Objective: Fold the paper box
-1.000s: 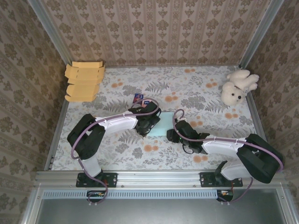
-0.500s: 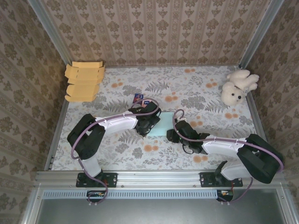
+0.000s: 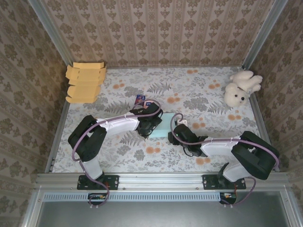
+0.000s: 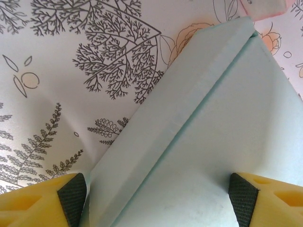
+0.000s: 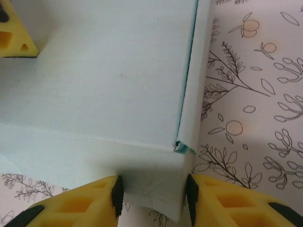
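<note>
Task thing: the paper box (image 3: 161,128) lay at the middle of the table (image 3: 199,94), between your two arms, pale green and already standing as a box.

Left hand: your left gripper (image 4: 156,208) stood wide open over the box from its 9 o'clock side. One pad hung just off the box's edge and the other sat over the top face, so it held nothing.

Right hand: your right gripper (image 5: 154,198) was about half closed at the box's 4 o'clock corner, with the pads (image 5: 117,191) just beside the paper on either side. Whether they actually pinched it, you could not tell from the wrist view.

Step in hand: by the look of it you were on the closing stage. The lid was down, and the side flap (image 5: 195,71) lay along the outside of the wall with a small gap at the corner.

Next move: probably a steadying press from the left while the right worked that corner home (thin paper, so a hard squeeze could crease the wall).

Containers: the box's lid covered its inside, so any contents were hidden from you. The unfolded yellow cardboard box (image 3: 85,82) at 10 o'clock held nothing that showed.

Bystanders: a plush toy (image 3: 240,88) sat at 2 o'clock, well apart from the work.
</note>
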`<state>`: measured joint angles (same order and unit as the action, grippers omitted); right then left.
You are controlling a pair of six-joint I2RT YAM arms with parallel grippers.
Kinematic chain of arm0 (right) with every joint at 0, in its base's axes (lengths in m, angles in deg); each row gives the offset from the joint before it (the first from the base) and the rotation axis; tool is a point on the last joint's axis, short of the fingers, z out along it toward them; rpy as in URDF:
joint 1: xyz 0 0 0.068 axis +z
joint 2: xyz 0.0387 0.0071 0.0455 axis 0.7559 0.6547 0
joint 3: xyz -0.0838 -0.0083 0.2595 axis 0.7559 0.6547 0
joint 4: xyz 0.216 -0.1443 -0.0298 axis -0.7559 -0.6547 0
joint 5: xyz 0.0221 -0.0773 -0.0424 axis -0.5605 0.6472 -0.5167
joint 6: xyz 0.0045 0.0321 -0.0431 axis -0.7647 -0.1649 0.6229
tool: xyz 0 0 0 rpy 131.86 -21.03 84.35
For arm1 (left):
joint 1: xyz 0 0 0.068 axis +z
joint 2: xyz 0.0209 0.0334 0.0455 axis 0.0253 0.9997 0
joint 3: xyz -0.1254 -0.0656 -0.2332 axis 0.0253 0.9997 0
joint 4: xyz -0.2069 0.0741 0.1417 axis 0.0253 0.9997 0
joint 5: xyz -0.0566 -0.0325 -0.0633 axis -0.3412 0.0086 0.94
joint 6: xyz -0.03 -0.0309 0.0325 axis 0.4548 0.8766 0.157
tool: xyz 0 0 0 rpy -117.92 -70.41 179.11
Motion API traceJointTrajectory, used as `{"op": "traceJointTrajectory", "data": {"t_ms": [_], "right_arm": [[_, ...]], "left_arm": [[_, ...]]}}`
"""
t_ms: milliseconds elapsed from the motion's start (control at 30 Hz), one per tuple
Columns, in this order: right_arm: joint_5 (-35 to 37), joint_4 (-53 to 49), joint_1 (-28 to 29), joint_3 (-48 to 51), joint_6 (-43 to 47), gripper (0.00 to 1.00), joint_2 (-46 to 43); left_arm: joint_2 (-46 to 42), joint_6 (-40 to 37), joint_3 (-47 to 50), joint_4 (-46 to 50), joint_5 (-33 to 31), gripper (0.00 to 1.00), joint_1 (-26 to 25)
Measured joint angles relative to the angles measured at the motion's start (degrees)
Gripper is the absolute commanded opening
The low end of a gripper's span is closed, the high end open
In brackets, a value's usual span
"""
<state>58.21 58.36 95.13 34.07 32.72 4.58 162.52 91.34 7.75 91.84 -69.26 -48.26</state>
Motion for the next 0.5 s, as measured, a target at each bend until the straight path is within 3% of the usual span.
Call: {"op": "traceJointTrajectory", "data": {"t_ms": [500], "right_arm": [[8.44,18.67,3.15,3.15,6.56,0.47,9.38]], "left_arm": [[0.20,0.04,0.04,-0.44,-1.11,0.80,0.74]]}}
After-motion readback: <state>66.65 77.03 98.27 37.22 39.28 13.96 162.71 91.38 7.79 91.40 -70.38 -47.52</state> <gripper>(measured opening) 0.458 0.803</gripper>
